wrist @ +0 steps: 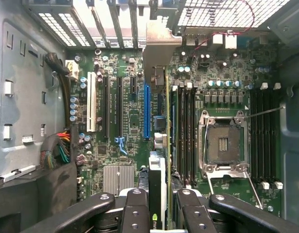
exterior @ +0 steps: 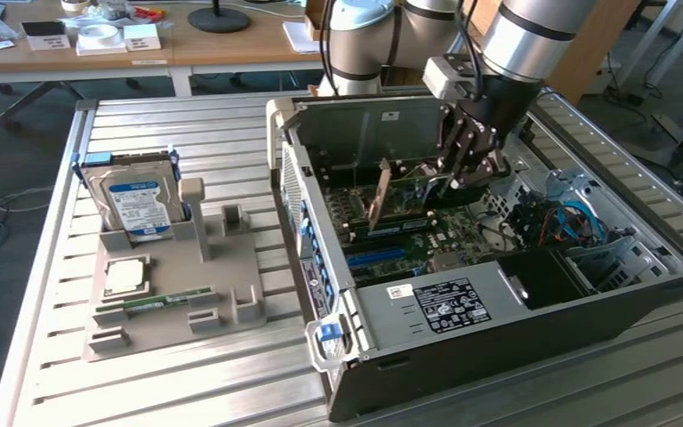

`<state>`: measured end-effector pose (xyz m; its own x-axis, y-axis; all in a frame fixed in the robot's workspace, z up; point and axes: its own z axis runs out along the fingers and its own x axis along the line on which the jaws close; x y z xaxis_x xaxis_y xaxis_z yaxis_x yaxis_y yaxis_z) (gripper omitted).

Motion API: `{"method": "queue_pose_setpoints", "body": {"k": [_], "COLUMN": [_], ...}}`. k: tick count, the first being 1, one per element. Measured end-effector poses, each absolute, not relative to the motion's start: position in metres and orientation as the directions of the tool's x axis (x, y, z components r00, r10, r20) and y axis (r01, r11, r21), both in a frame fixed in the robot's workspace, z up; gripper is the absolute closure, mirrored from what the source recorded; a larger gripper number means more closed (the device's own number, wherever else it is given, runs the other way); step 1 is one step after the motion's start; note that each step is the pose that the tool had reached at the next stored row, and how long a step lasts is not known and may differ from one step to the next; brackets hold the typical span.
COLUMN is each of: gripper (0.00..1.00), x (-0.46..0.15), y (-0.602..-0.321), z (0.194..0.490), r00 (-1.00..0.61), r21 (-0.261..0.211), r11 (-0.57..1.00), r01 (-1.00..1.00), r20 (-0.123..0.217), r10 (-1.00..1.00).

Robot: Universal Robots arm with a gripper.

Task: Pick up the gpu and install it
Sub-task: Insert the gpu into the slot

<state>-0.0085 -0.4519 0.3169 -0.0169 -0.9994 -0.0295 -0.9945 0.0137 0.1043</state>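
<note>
Closest to me, the ribbed aluminium table (exterior: 152, 391) runs bare along its front edge. On it lies the open black steel case (exterior: 496, 347), its side panel off and its walls boxing in the green motherboard (wrist: 130, 121). Toward the exterior view's left sits a grey plastic fixture (exterior: 188, 294) with a hard drive (exterior: 138, 200) upright in it, and open tabletop around it. Inside the case my gripper (wrist: 164, 208) is clenched on the gpu (exterior: 380, 203), which is edge-on, just beside the long blue slot (wrist: 147, 111). The gripper and the gpu touch. Wooden desks (exterior: 104, 53) stand beyond.
</note>
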Motion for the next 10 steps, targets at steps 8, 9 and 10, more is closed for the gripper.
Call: {"method": "queue_pose_setpoints", "body": {"k": [8, 9, 10], "gripper": [0.73, 0.73, 0.73], "x": [-0.0092, -0.0096, -0.0101], "y": [-0.4519, -0.4519, -0.4519], "z": [0.3093, 0.309, 0.3087], "r00": [-0.016, -0.017, -0.017], "r21": [0.104, 0.104, 0.104], "r11": [0.013, 0.014, 0.013], "r01": [-0.995, -0.995, -0.995], "r20": [-0.029, -0.029, -0.029], "r10": [-0.999, -0.999, -0.999]}}
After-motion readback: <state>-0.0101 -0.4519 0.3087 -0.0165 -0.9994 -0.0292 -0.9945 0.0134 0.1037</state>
